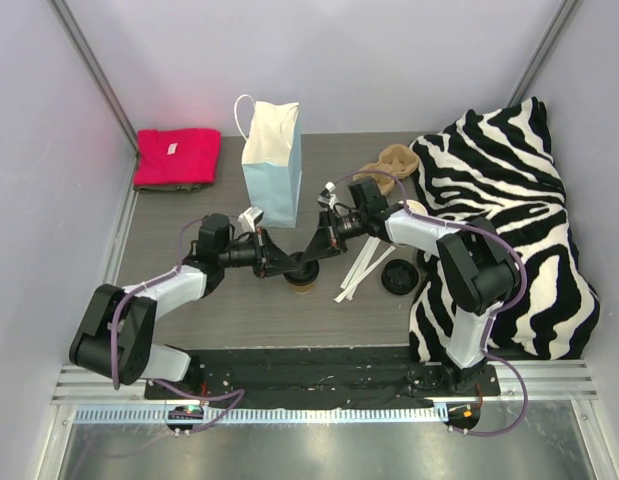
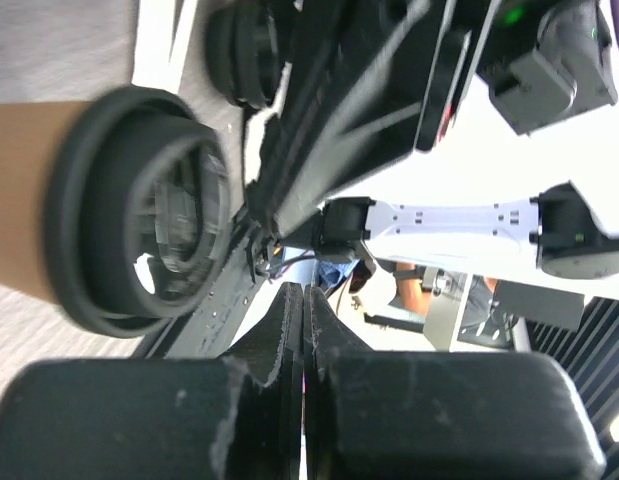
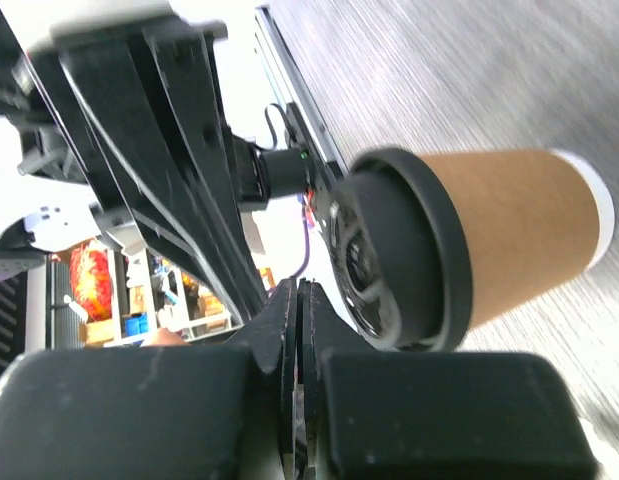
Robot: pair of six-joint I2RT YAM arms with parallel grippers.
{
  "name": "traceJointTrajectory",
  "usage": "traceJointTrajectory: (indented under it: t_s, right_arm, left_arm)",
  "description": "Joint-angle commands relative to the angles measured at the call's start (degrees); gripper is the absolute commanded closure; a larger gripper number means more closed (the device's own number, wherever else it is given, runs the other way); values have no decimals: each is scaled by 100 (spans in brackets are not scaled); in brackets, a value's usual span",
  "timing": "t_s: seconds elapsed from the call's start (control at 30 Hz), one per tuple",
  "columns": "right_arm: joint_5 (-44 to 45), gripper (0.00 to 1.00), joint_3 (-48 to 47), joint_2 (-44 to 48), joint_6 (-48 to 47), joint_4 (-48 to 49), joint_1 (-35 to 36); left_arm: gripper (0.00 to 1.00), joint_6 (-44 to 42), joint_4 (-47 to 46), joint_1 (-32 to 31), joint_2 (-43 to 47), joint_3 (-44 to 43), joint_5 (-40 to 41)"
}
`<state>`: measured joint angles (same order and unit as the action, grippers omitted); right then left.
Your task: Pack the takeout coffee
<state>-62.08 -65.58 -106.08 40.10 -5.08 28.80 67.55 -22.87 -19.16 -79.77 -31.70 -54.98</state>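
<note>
Packing barely begun: takeout coffee (image 1: 303,283) lidded, upright on table (image 1: 159,222), close between left gripper (image 1: 287,267) and right gripper (image 1: 317,258), both pressed together and holding nothing. Not yet in pulp carrier (image 1: 389,163) or blue bag (image 1: 272,165); grasping and bagging judged still to do.

The takeout coffee (image 1: 303,284) stood on the table (image 1: 239,320), just on the near side of the meeting tips of the left gripper (image 1: 291,268) and the right gripper (image 1: 313,262). Behind both stood the paper bag (image 1: 272,165). Right of the right gripper lay three sticks (image 1: 361,272), then a loose lid (image 1: 399,277), then the blanket (image 1: 504,230).
</note>
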Motion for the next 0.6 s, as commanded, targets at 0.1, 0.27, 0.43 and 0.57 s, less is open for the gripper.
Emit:
traceJointTrajectory:
  t_s: [0.1, 0.27, 0.43, 0.57]
  right_arm:
    - [319, 96, -420, 1, 271, 411, 65]
    - [469, 96, -456, -220, 245, 429, 117]
    - [592, 97, -394, -439, 51, 324, 161]
    - [785, 99, -368, -658, -169, 69, 161]
  left_arm:
    - [100, 13, 81, -395, -20, -73, 365]
    - [100, -101, 369, -510, -241, -169, 742]
    - [100, -514, 1030, -493, -452, -293, 1033]
    - [100, -813, 1696, -466, -601, -371, 1209]
